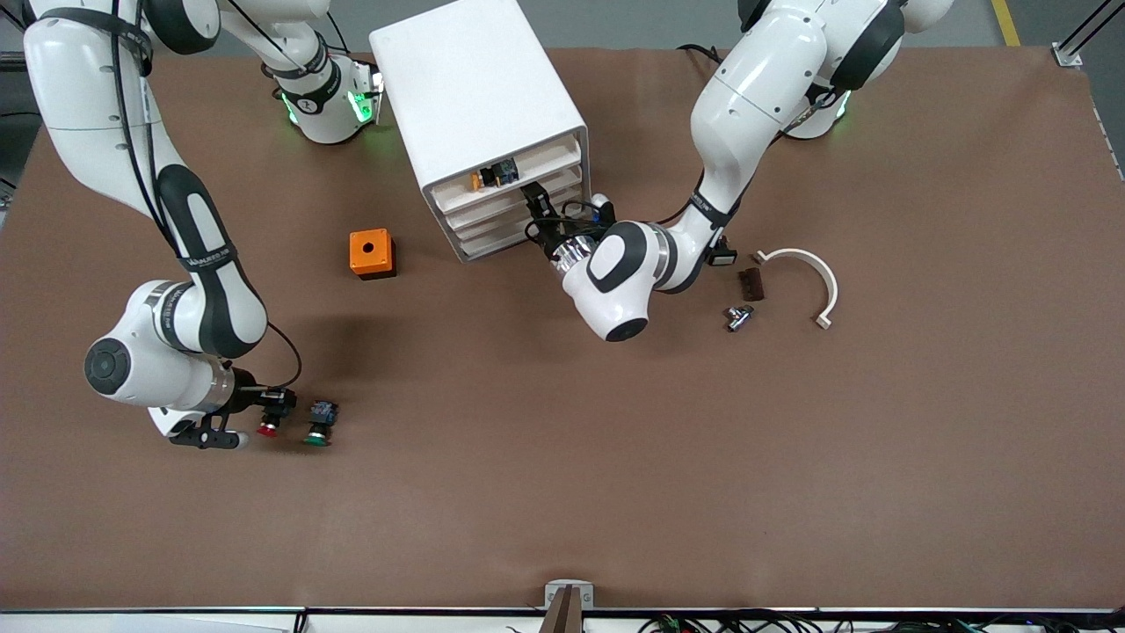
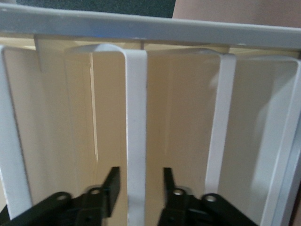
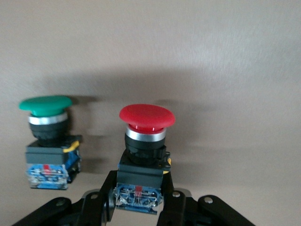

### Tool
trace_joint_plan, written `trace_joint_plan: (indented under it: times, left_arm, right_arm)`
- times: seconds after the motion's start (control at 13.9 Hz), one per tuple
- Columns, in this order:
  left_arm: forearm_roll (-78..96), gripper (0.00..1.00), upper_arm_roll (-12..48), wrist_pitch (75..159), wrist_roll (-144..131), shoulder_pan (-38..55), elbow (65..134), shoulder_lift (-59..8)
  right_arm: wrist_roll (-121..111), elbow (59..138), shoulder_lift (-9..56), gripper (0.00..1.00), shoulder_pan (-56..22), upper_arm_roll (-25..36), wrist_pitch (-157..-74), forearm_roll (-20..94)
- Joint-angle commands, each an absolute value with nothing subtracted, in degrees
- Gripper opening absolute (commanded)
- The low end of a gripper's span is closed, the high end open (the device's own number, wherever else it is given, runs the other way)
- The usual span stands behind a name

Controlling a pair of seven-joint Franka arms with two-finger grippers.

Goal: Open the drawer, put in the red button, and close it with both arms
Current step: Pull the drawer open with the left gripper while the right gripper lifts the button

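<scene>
The white cabinet (image 1: pixel 466 88) stands at the robots' side of the table, its four drawers facing the front camera. My left gripper (image 1: pixel 532 198) is at the front of the second drawer (image 1: pixel 483 204). In the left wrist view it (image 2: pixel 139 176) is open, one finger on either side of the drawer's white lip (image 2: pixel 136 117). The red button (image 1: pixel 268 428) is held at the right arm's end. My right gripper (image 1: pixel 274 406) is shut on its black and blue body, as the right wrist view (image 3: pixel 139 181) shows, with the red cap (image 3: pixel 146 117) sticking out past the fingers.
A green-capped button (image 1: pixel 318 434) stands right beside the red one and also shows in the right wrist view (image 3: pixel 45 104). An orange box (image 1: pixel 371 253) sits near the cabinet. A white curved piece (image 1: pixel 804 281), a brown block (image 1: pixel 750 284) and a metal fitting (image 1: pixel 738 316) lie toward the left arm's end.
</scene>
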State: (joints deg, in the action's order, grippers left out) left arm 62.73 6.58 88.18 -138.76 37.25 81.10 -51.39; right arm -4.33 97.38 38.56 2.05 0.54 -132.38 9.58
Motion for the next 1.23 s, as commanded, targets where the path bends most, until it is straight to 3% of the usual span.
trace_joint_plan:
  times: [0.0, 0.79, 0.94, 1.01, 1.15]
  left_arm:
    - [63.9, 0.0, 5.9, 87.4, -139.5, 35.1, 80.4, -51.7]
    - [63.4, 0.04, 4.1, 89.3, -122.6, 26.4, 76.0, -52.4]
    - [63.4, 0.16, 4.2, 89.9, -122.2, 26.6, 76.1, -52.9]
    - [63.4, 0.34, 4.2, 89.9, -122.0, 26.7, 76.0, -52.9]
    - [63.5, 0.53, 4.3, 90.2, -121.8, 26.9, 76.0, -52.9]
  right_arm:
    - [-5.2, 97.2, 34.3, 0.0, 1.6, 0.6, -129.7, 9.8]
    - [21.4, 96.2, 22.4, 0.0, -8.7, 0.2, -114.0, 10.0]
    - [30.0, 96.3, 20.8, 0.0, -12.1, 0.2, -112.2, 10.0]
    - [35.2, 96.3, 20.3, 0.0, -14.0, 0.2, -111.3, 10.0]
    - [45.5, 96.3, 19.3, 0.0, -18.4, 0.2, -110.4, 10.0]
